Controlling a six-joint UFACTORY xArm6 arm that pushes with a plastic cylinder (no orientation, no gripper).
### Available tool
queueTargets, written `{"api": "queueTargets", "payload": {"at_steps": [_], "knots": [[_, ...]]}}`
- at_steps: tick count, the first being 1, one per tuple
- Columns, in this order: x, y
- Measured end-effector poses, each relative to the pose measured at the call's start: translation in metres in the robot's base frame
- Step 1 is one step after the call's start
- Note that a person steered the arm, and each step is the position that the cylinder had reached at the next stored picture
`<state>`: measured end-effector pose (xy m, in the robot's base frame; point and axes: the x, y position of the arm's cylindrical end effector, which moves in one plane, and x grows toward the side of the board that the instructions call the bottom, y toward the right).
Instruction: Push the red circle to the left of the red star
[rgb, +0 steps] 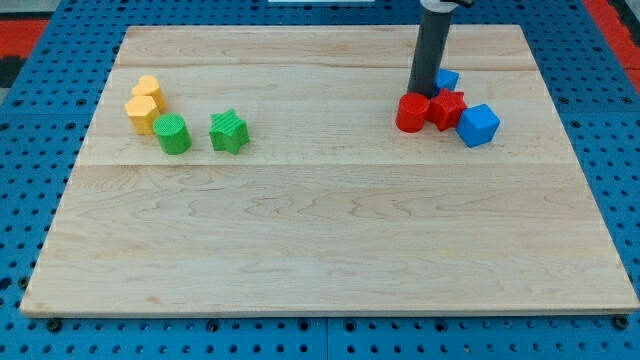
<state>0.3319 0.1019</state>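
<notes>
The red circle (411, 113) sits on the wooden board at the view's upper right, touching the left side of the red star (446, 108). My tip (421, 93) stands just above the red circle, at its top edge and close to the star's upper left. A blue cube (478, 125) touches the star's right side. A second blue block (447, 79) lies just above the star, partly hidden by the rod.
At the view's left are a yellow block (145, 104), a green cylinder (173, 134) below it and a green star (229, 131) to their right. The board (320, 230) rests on a blue pegboard surface.
</notes>
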Motion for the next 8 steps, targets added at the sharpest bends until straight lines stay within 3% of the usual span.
{"api": "queueTargets", "payload": {"at_steps": [2,4,8], "knots": [[0.015,-0.062],[0.062,-0.044],[0.078,-0.042]]}}
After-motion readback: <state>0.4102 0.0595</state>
